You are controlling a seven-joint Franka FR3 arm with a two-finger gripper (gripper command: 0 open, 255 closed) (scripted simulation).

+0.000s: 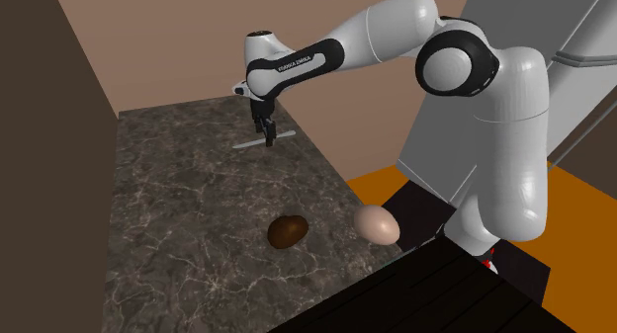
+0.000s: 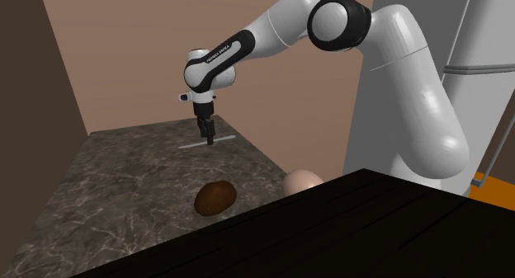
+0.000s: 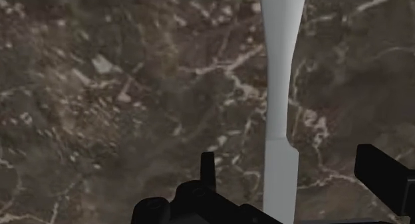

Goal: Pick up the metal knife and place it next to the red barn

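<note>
The knife (image 3: 279, 90), drawn pale grey-white, lies flat on the dark veined counter (image 1: 178, 212) directly under the hand (image 3: 290, 156). In the wrist view it runs lengthwise away from the hand, with a narrow waist partway along and a broader end nearest the palm. The hand is released. Its two black fingers (image 3: 208, 164) stand apart on either side of the knife, with bare counter (image 3: 100, 90) showing between each finger and the knife, so nothing is grasped.

In the shoulder view the hand (image 1: 267, 136) points straight down and its tips reach the knife's middle, while both ends of the knife (image 1: 285, 134) stick out past the fingers. The second exterior view shows the same: the hand (image 2: 210, 139) is low over the knife (image 2: 227, 138), which lies crosswise beneath it.

Well apart from the hand, back toward the arm's base, a dark brown oval lump (image 1: 289, 230) rests on the counter (image 2: 107, 194). A smooth beige egg-shaped thing (image 1: 377, 223) sits beside the lump, by the counter's edge and nearer the stand (image 1: 465, 291). Both show again in the second exterior view, the lump (image 2: 214, 197) and the egg shape (image 2: 303, 181), partly behind the dark stand (image 2: 371, 227).

Beyond the hand, a plain brown wall (image 1: 178, 44) rises behind the counter.
</note>
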